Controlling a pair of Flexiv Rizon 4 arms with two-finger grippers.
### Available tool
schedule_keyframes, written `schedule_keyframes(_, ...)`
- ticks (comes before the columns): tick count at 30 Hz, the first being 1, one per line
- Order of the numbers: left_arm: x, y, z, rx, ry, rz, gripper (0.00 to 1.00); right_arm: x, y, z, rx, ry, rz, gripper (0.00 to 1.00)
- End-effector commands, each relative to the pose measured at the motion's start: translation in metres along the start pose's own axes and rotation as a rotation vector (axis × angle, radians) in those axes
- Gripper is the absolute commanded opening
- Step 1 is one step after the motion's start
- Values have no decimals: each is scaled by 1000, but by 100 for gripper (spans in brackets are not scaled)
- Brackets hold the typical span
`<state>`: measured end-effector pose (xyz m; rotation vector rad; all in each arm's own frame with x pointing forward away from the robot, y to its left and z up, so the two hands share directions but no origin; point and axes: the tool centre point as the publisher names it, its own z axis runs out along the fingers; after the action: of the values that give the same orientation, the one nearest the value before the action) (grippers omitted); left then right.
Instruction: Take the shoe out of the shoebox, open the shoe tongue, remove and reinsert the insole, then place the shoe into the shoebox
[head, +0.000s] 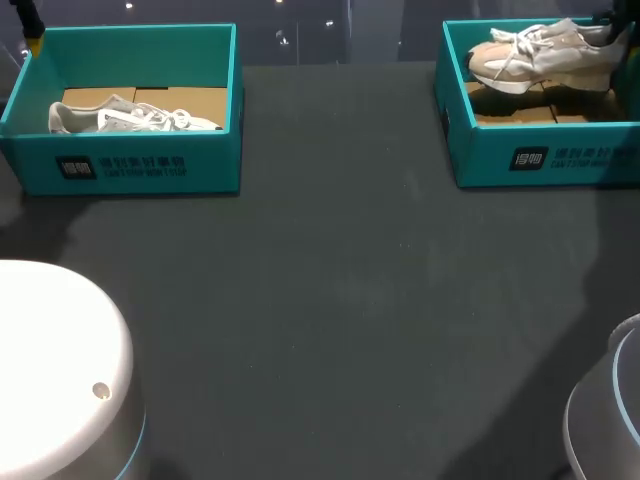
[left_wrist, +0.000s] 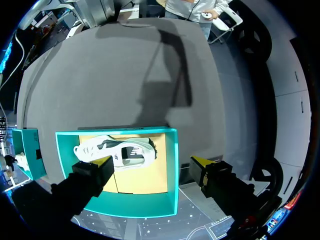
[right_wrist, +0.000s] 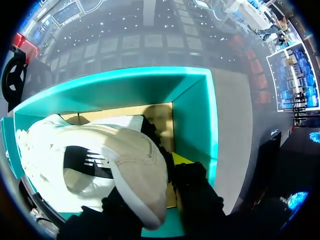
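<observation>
Shoe (head: 545, 58) amid teal shoebox (head: 480, 160) walls

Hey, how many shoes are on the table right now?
2. A white shoe lies in the left shoebox, and a beige shoe is in the right shoebox. No others show, though the boxes' near walls hide a strip of floor.

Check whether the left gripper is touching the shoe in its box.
Apart. The head view shows the left gripper by the box's far left corner, a clear gap from the shoe lying on the box floor.
</observation>
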<state>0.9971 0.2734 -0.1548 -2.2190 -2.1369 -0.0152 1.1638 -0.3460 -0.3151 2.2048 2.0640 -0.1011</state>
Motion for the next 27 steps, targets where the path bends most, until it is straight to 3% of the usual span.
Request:
schedule_keyframes(1, 0, -1, -1, -1, 2, 1, 100, -3, -2, -14, 8, 0, -1, 0)
schedule_keyframes(27, 0, -1, -1, -1, 2, 1, 100, -7, -5, -99, -37, -88, -7, 0)
